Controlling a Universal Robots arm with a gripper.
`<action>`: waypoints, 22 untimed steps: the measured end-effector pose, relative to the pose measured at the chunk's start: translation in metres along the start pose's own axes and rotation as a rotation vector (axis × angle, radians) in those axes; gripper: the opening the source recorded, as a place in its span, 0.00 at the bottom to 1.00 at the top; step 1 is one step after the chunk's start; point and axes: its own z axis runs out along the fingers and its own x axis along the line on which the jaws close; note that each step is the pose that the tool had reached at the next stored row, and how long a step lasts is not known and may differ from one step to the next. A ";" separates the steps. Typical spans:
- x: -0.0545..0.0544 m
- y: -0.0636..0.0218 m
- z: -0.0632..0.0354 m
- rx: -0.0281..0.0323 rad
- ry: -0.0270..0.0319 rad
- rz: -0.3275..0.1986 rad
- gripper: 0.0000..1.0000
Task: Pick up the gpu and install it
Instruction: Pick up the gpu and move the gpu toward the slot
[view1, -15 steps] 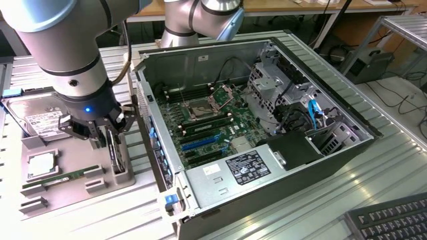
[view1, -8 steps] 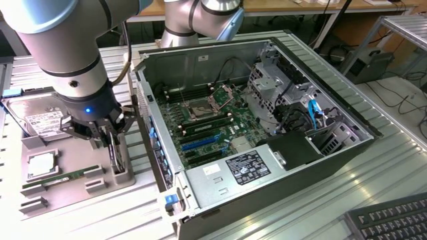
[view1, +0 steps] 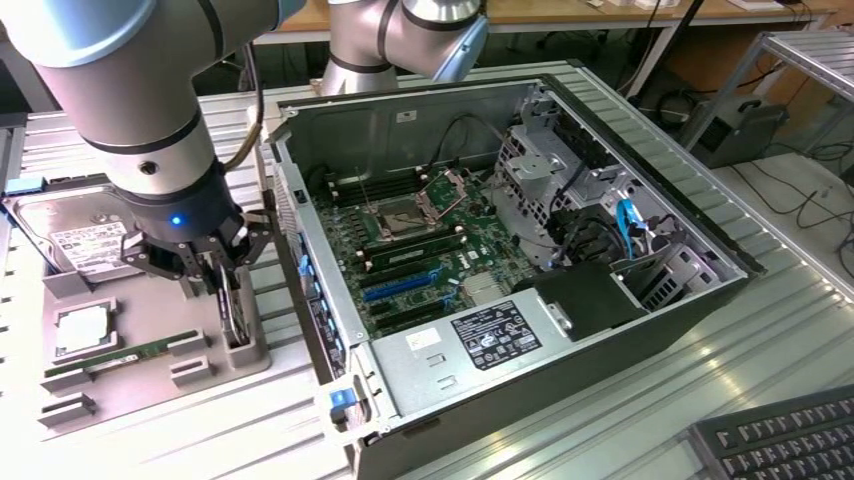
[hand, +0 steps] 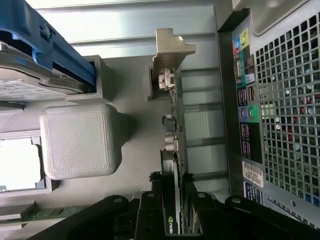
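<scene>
Gripper (view1: 224, 275) (hand: 172, 195) is down on the grey 3D-printed parts tray (view1: 147, 385) (hand: 135, 150), jaws nearly closed, black fingers (hand: 154, 200) pressed against both faces of the gpu (view1: 238, 318) (hand: 171, 135). The thin dark card stands on edge in its tray slot. Long axis runs along the slot, parallel to the rear I/O panel (hand: 245, 115) of the case just beside it. Silvery-tan metal end bracket (hand: 170, 50) is at the end away from the fingers, toward the hard-drive end of the tray. Also on the tray: slim green RAM stick (view1: 107, 358), square silver CPU (view1: 78, 330), then silver hard drive with white label (view1: 83, 240). Beyond the tray, on the exterior view's right, is the open black tower case (view1: 587, 400), lying on its side on the slatted aluminium table (view1: 761, 330), green motherboard (view1: 414, 250) exposed.
</scene>
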 end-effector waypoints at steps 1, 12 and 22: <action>0.000 0.0000 0.0000 -0.0005 0.0003 -0.007 0.27; -0.003 0.0002 0.0002 -0.0059 0.0082 -0.091 0.26; -0.004 0.0005 -0.0050 -0.0088 0.0089 -0.093 0.26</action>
